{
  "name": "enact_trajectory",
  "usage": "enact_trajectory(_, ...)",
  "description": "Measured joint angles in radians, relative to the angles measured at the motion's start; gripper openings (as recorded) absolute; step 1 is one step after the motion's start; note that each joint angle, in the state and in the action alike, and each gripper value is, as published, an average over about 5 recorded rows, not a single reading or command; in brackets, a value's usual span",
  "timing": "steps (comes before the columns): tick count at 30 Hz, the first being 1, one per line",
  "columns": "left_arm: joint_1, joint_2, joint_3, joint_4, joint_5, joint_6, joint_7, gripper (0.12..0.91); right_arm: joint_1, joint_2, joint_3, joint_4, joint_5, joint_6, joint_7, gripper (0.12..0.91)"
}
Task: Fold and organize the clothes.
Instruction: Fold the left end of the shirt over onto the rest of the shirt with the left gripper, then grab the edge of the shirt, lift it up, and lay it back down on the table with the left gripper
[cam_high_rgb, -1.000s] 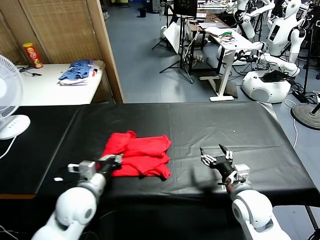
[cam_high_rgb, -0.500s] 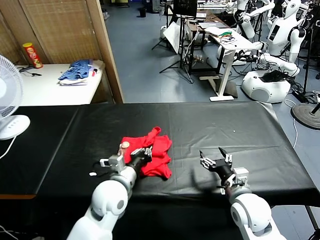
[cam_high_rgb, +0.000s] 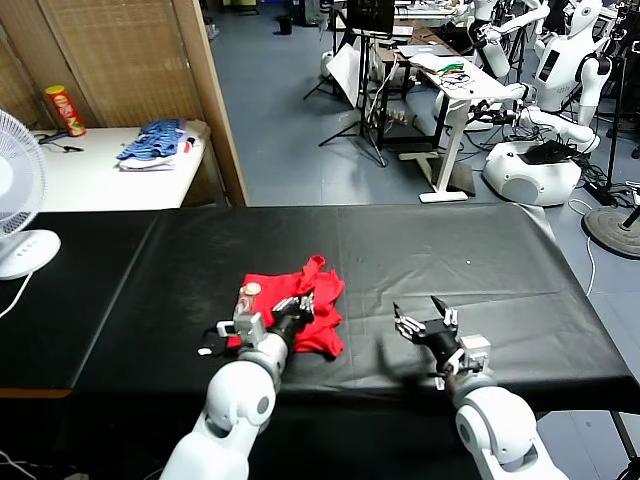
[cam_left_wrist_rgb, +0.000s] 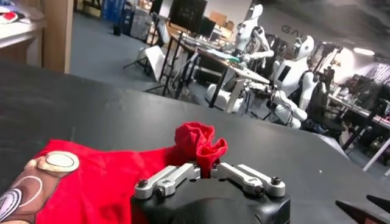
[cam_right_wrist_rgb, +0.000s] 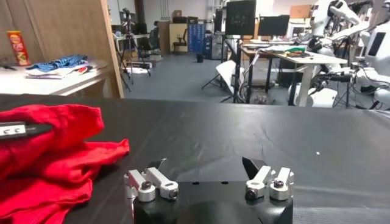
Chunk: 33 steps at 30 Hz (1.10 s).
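The red T-shirt (cam_high_rgb: 300, 305) lies bunched on the black table (cam_high_rgb: 500, 260), partly folded over itself, its brown-and-white cartoon print (cam_left_wrist_rgb: 27, 182) turned up at the edge nearest the left arm. A gathered tuft of red cloth (cam_left_wrist_rgb: 200, 141) stands up just ahead of the left gripper (cam_high_rgb: 297, 305), rising between its 2 fingertips. The left fingers (cam_left_wrist_rgb: 167, 179) sit only a little apart with the tuft in the narrow gap — whether they pinch it or merely flank it, I cannot tell from these views. The rest of the shirt spreads out behind and to both sides of those fingers, crumpled on the table.

The right gripper (cam_high_rgb: 425, 322) hovers low over bare tabletop, well apart from the shirt, its fingers (cam_right_wrist_rgb: 151, 181) spread wide with nothing between them. The shirt's nearest fold lies off to the inner side of those fingers, not touching them.

Beyond the table's far left corner stand a white fan (cam_high_rgb: 15, 200) and a side table (cam_high_rgb: 100, 180) carrying a blue striped cloth pile (cam_high_rgb: 155, 142) and a red can (cam_high_rgb: 66, 110).
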Motion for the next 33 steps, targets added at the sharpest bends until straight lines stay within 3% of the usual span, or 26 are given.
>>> enact_trajectory(6, -0.013, -0.047, -0.015, 0.023, -0.072, -0.030, 0.020, 0.658, 0.023, -0.014, -0.046, -0.015, 0.002, 0.019, -0.057, 0.798)
enact_trajectory(10, -0.010, -0.039, -0.035, 0.006, -0.058, -0.040, 0.030, 0.783, 0.058, -0.019, -0.095, -0.029, 0.029, 0.017, -0.067, 0.798)
enact_trajectory(17, 0.030, 0.057, -0.100, -0.010, -0.006, -0.057, 0.037, 0.798, 0.165, 0.019, -0.202, -0.125, -0.017, 0.039, -0.075, 0.798)
enact_trajectory(23, 0.083, 0.116, -0.162, -0.010, 0.005, -0.071, 0.039, 0.798, 0.230, 0.054, -0.276, -0.247, -0.146, 0.052, -0.085, 0.798)
enact_trajectory(27, 0.105, 0.124, -0.187, -0.004, 0.002, -0.073, 0.043, 0.798, 0.236, 0.066, -0.295, -0.283, -0.244, 0.058, -0.063, 0.798)
enact_trajectory(33, 0.112, 0.114, -0.211, 0.012, -0.061, -0.067, 0.039, 0.798, 0.221, 0.079, -0.271, -0.260, -0.184, 0.102, -0.023, 0.798)
